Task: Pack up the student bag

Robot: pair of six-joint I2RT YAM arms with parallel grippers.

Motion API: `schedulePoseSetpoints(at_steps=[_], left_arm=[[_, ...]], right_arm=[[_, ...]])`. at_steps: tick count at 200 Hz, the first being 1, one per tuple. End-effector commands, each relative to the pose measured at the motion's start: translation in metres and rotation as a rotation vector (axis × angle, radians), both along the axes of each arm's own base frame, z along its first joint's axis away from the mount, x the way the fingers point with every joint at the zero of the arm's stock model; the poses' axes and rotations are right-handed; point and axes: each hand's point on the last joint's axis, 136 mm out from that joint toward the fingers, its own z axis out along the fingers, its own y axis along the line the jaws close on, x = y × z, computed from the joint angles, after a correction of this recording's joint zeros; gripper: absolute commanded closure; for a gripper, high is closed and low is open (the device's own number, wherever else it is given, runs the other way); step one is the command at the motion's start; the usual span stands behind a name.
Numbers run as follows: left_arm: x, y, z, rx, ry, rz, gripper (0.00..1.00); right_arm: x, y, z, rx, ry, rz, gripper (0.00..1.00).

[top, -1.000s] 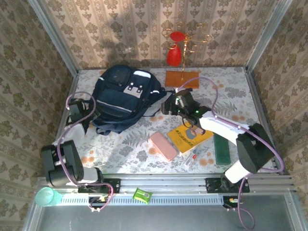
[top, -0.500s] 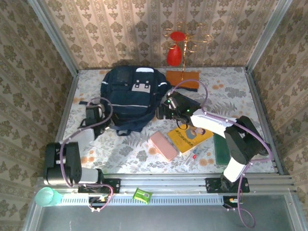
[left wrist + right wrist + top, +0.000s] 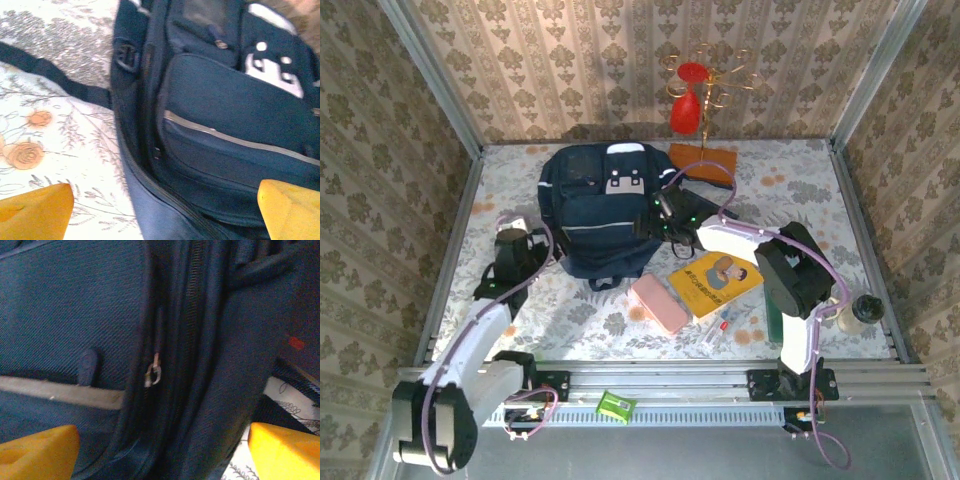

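Left tool (image 3: 513,247) wide open beside the student bag (image 3: 603,200) — right tool (image 3: 658,218) likewise, near its zipper (image 3: 153,374).

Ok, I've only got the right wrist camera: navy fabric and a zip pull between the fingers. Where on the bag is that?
Observer: The right gripper is at the right side of the backpack, which lies patch side up.
Operator: And the other arm?
Observer: The left gripper is open beside the backpack's left edge.
Operator: Anything waiting to go in?
Observer: A pink pencil case and a yellow book lie on the table, nearer the arms' bases than the backpack.
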Motion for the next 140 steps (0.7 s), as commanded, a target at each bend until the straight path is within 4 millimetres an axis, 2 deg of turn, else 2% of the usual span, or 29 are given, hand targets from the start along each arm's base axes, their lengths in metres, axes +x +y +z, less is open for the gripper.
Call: schedulePoseSetpoints(at_steps=[1, 24, 44, 54, 73, 87, 111, 140], left_arm=[[0.028, 0.011, -0.008, 0.022, 0.060, 0.028, 0.06], [0.053, 0.000, -0.030, -0.038, 0.146, -0.024, 0.17], [0.060, -0.019, -0.049, -0.103, 0.192, -0.081, 0.24], [0.059, -0.025, -0.057, -0.117, 0.205, -0.091, 0.26], [0.053, -0.028, -0.069, -0.114, 0.228, -0.094, 0.31], [0.049, -0.026, -0.073, -0.107, 0.233, -0.088, 0.36], [0.050, -0.020, -0.075, -0.090, 0.231, -0.078, 0.44], [0.059, -0.013, -0.072, -0.094, 0.224, -0.062, 0.50]], right_arm=[[0.014, -0.004, -0.006, 0.063, 0.016, -0.072, 0.15], [0.017, 0.001, -0.008, 0.087, 0.019, -0.050, 0.21], [0.018, 0.004, -0.010, 0.087, 0.025, -0.028, 0.30], [0.017, 0.005, -0.015, 0.083, 0.038, -0.019, 0.39], [0.012, 0.011, -0.018, 0.107, 0.056, 0.012, 0.64], [0.008, 0.017, -0.015, 0.148, 0.058, 0.029, 0.74], [0.002, 0.038, 0.009, 0.255, 0.028, 0.078, 0.86], [-0.008, 0.074, 0.066, 0.355, -0.047, 0.191, 0.90]])
